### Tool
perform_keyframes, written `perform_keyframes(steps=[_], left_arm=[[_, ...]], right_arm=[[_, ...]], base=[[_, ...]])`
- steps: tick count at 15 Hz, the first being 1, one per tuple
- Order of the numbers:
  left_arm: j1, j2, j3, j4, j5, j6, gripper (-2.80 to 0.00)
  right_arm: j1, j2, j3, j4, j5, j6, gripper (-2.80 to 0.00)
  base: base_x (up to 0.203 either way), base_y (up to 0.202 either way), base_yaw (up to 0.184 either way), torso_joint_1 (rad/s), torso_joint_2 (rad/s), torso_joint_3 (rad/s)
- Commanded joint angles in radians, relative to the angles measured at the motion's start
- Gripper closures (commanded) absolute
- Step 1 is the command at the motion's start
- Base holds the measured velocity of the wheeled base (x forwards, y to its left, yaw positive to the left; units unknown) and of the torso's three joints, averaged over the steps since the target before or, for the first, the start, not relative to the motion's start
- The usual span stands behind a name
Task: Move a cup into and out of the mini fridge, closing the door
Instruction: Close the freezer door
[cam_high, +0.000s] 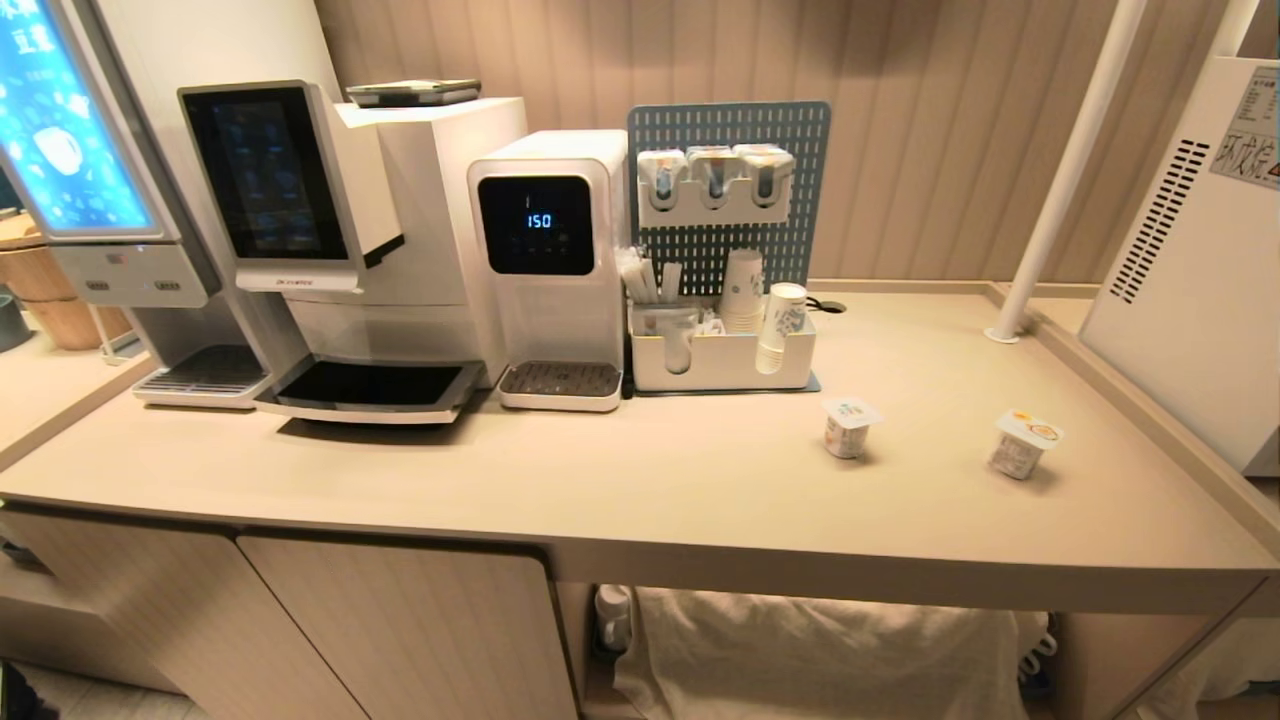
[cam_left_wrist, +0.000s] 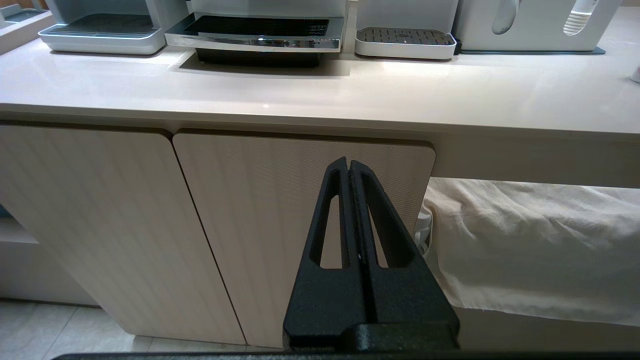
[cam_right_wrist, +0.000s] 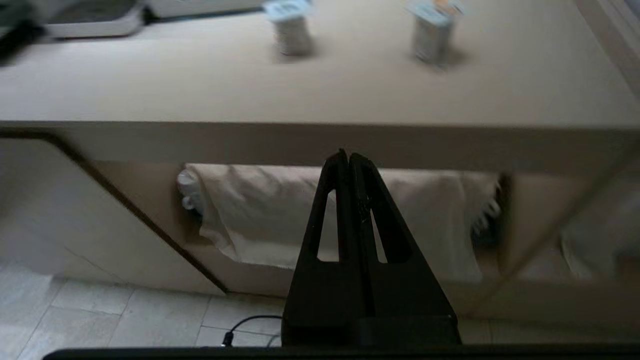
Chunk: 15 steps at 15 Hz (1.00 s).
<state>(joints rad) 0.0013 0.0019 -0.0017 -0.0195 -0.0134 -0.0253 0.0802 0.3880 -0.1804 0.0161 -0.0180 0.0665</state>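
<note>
Two small sealed cups with foil lids stand on the beige counter, one (cam_high: 850, 427) to the left of the other (cam_high: 1024, 443). Both also show in the right wrist view, the left cup (cam_right_wrist: 291, 27) and the right cup (cam_right_wrist: 431, 30). The mini fridge (cam_high: 1190, 290) stands at the counter's right end, showing only its white side with vent slots and a sticker; its door is out of view. Neither arm is in the head view. My left gripper (cam_left_wrist: 348, 162) is shut and empty, low before a cabinet door. My right gripper (cam_right_wrist: 346, 154) is shut and empty below the counter's front edge.
Two coffee machines (cam_high: 330, 250) and a water dispenser (cam_high: 550, 270) line the counter's back left. A white organizer (cam_high: 720, 360) with paper cups sits under a pegboard. A white pole (cam_high: 1060, 180) rises near the fridge. A pale cloth (cam_high: 820, 650) hangs under the counter.
</note>
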Motion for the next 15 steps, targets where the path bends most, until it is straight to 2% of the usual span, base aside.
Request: perform_keyframes(steps=[1, 3, 6, 8, 9, 10, 11, 13, 15], left_arm=[[0.0, 0.0, 0.0, 0.0, 0.0, -0.001, 0.0], [0.0, 0.0, 0.0, 0.0, 0.0, -0.001, 0.0], [0.0, 0.0, -0.001, 0.0, 0.0, 0.001, 0.0], [0.0, 0.0, -0.001, 0.0, 0.0, 0.001, 0.0], [0.0, 0.0, -0.001, 0.001, 0.0, 0.001, 0.0], [0.0, 0.0, 0.0, 0.001, 0.0, 0.001, 0.0], [0.0, 0.0, 0.0, 0.0, 0.0, 0.0, 0.0], [0.0, 0.0, 0.0, 0.0, 0.0, -0.001, 0.0], [0.0, 0.0, 0.0, 0.0, 0.0, -0.001, 0.0]], right_arm=[[0.0, -0.1, 0.053, -0.024, -0.137, 0.042, 0.0], [0.0, -0.1, -0.021, 0.043, -0.138, 0.05, 0.0], [0.001, -0.1, -0.098, 0.262, -0.115, 0.087, 0.0], [-0.045, -0.128, -0.101, 0.298, -0.1, 0.107, 0.0], [-0.09, -0.144, -0.123, 0.335, -0.052, 0.106, 0.0], [-0.097, -0.176, -0.135, 0.377, 0.026, 0.105, 0.0], [-0.092, -0.22, -0.117, 0.396, 0.049, 0.102, 0.0], [-0.084, -0.356, -0.042, 0.361, 0.068, 0.097, 0.0], [-0.08, -0.391, 0.067, 0.2, 0.044, 0.09, 0.0]], base=[[0.0, 0.0, 0.0, 0.0, 0.0, 0.0], [0.0, 0.0, 0.0, 0.0, 0.0, 0.0], [0.0, 0.0, 0.0, 0.0, 0.0, 0.0], [0.0, 0.0, 0.0, 0.0, 0.0, 0.0], [0.0, 0.0, 0.0, 0.0, 0.0, 0.0], [0.0, 0.0, 0.0, 0.0, 0.0, 0.0], [0.0, 0.0, 0.0, 0.0, 0.0, 0.0], [0.0, 0.0, 0.0, 0.0, 0.0, 0.0], [0.0, 0.0, 0.0, 0.0, 0.0, 0.0]])
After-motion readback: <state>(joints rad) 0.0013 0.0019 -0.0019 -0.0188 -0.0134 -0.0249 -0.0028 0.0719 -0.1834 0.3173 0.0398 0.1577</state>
